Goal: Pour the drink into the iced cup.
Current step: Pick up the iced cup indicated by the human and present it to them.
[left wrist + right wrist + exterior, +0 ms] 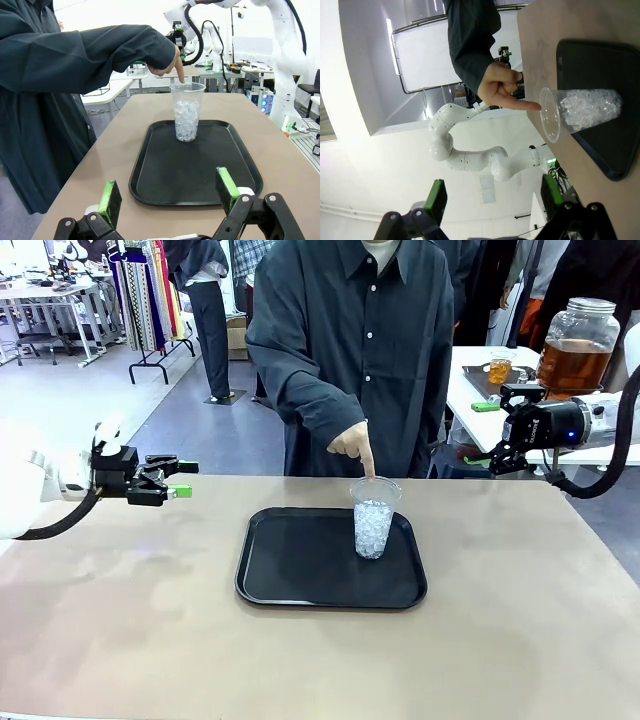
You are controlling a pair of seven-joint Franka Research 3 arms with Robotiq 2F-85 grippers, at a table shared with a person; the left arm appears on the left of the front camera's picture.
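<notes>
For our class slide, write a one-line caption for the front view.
A person's hand points at the iced cup on a black tray; the left gripper and right gripper hover open.

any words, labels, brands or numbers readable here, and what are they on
No text can be read in any view.
The iced cup, the black tray and the jar holding the drink show no print or label.
Anything farther off in the room is too small or blurred to read.

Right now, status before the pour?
Open and empty: left gripper, right gripper. Untouched: drink, in jar on far table. Upright on tray: iced cup; person's hand pointing at its rim.
</notes>
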